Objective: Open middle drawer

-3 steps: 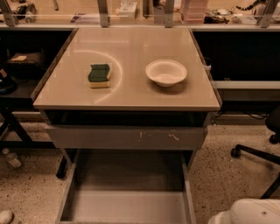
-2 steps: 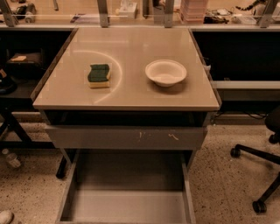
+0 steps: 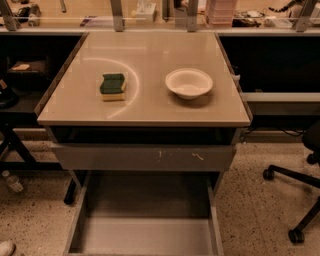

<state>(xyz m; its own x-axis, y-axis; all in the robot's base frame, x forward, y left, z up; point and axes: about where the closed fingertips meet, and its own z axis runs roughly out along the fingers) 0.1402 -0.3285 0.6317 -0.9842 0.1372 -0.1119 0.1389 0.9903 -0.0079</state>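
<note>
The gripper is out of view. Under the beige tabletop (image 3: pixel 150 107) a tall grey drawer front with white scratch marks (image 3: pixel 145 157) is closed or nearly closed. Below it a wide, shallow grey drawer (image 3: pixel 145 235) stands pulled far out toward the camera, and its smooth tray interior looks empty. I take this for the middle drawer. Its front panel is cut off by the bottom edge of the view.
A green and yellow sponge (image 3: pixel 113 86) and a white bowl (image 3: pixel 189 83) sit on the tabletop. An office chair base with castors (image 3: pixel 295 200) stands on the speckled floor at the right. Dark shelving (image 3: pixel 20 85) is at the left. A cluttered counter (image 3: pixel 160 15) runs behind.
A white rounded robot part at the bottom right corner has left the view. The drawers, sponge and bowl have not moved.
</note>
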